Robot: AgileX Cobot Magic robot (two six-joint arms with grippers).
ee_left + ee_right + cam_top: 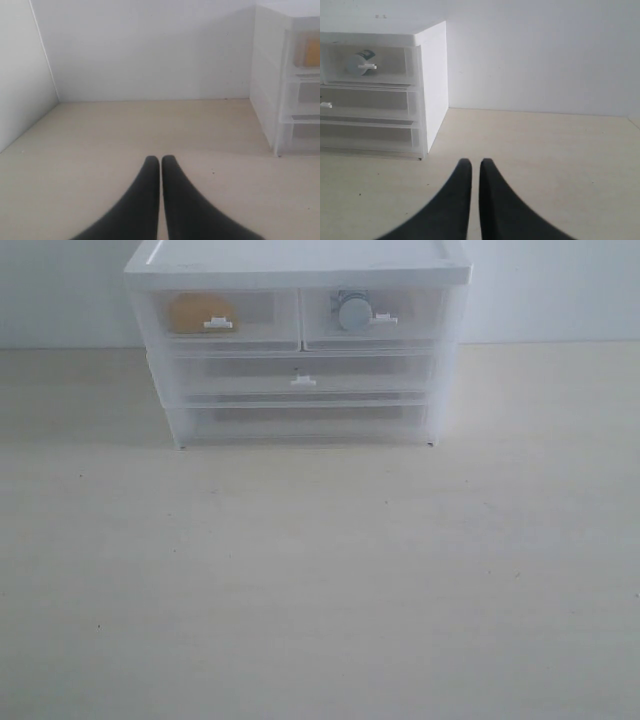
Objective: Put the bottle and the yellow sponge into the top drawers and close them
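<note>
Upper centre of the exterior view: yellow sponge (200,313) shut inside the left top drawer (262,312), an orange blur behind the translucent front. Beside it, bottle (353,311) inside the right top drawer (420,310), round white cap turned toward the front, just next to the small white handle. Both drawer fronts pushed in level with the face of the cabinet (297,268). Beneath them, two full-width drawers (300,375), closed as far as can be told.

White cabinet top cut by the upper edge of the frame, pale wall (560,290) behind. From the cabinet's foot down to the lower edge and out to both sides, a broad run of pale tabletop (320,580).

Neither arm in the exterior view. In the left wrist view, left gripper (160,161) with dark fingers drawn together to a hairline gap, holding nothing, well above the tabletop and well apart from the cabinet's corner. In the right wrist view, right gripper (472,162) the same: fingers narrowed almost to touching, empty, open tabletop between it and the cabinet's side panel.
</note>
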